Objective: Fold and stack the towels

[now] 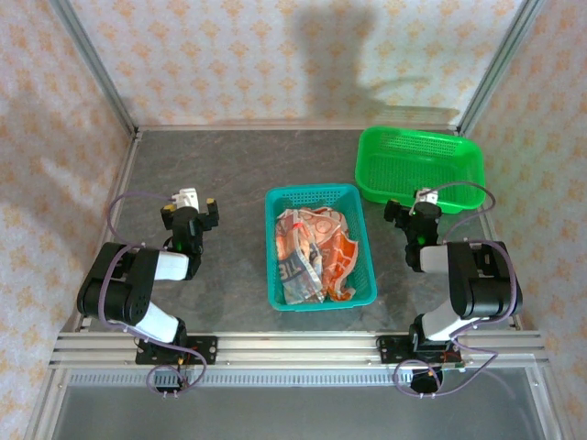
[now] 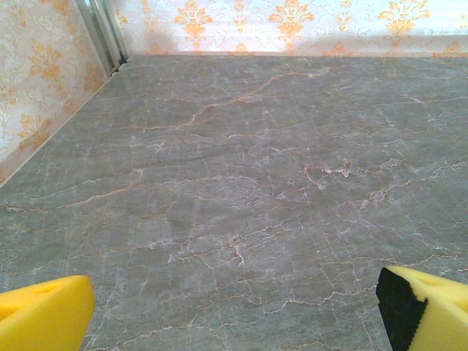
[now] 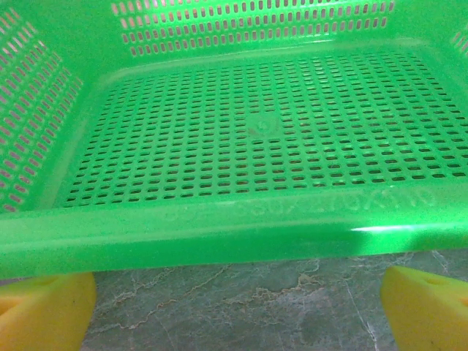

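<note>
Crumpled towels (image 1: 314, 252), orange with white patterns and one cream piece, lie heaped in the teal basket (image 1: 320, 194) at the table's middle. To the left of that basket my left gripper (image 1: 190, 203) is open above bare grey table (image 2: 241, 197). Its yellow fingertips (image 2: 44, 314) stand wide with nothing between them. On the other side of the basket my right gripper (image 1: 420, 203) is open too, its yellow fingertips (image 3: 424, 307) apart just before the near rim of the green basket (image 3: 234, 234).
The green mesh basket (image 1: 420, 165) stands at the back right with nothing in it. Patterned walls and metal frame posts (image 2: 106, 33) close in the table on three sides. Bare tabletop lies left of the teal basket.
</note>
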